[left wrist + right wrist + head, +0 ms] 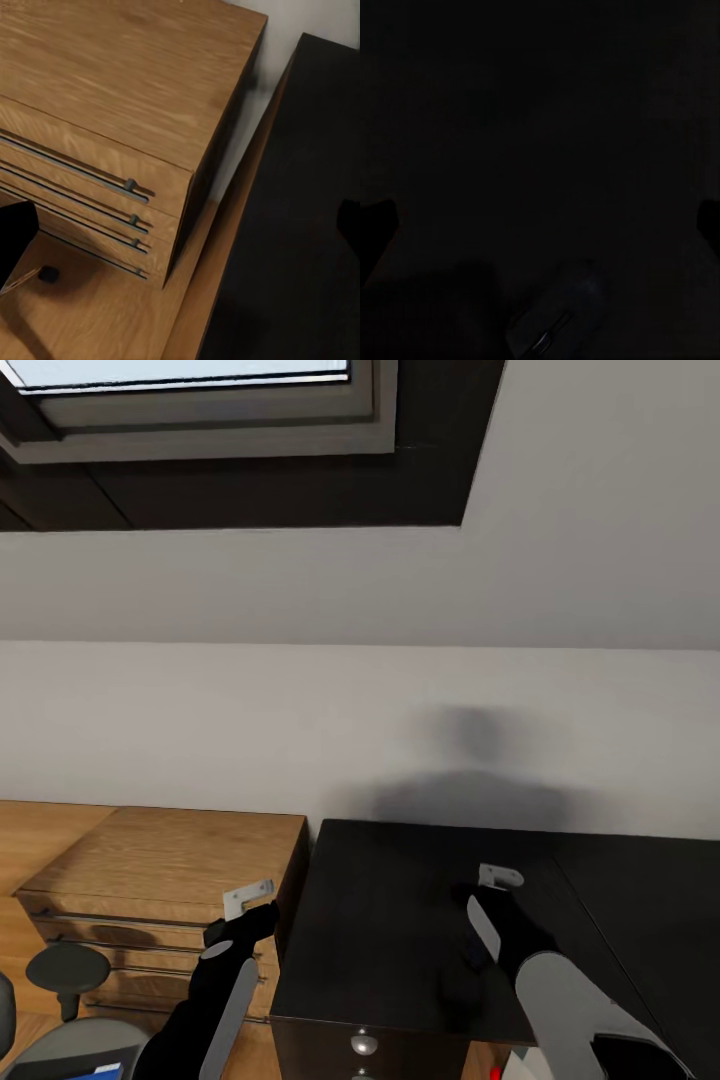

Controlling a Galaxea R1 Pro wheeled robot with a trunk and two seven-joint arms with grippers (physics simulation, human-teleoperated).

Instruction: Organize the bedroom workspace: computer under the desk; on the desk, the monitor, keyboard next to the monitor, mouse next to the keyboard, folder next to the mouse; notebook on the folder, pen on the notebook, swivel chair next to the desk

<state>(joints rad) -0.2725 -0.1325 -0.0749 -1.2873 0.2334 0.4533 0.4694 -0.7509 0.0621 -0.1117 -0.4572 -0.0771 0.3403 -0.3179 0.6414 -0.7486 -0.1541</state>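
The mouse [556, 315] appears set on the desk [400, 920] below the right gripper [540, 225], its fingers spread; the folder [95, 1072] remains on the swivel chair [70, 1050], and the left fingers' state cannot be told.

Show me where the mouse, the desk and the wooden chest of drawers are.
mouse [556, 315]: right wrist view, its rounded back.
desk [390, 920]: head view, bare black top.
wooden chest of drawers [127, 67]: left wrist view, its top.
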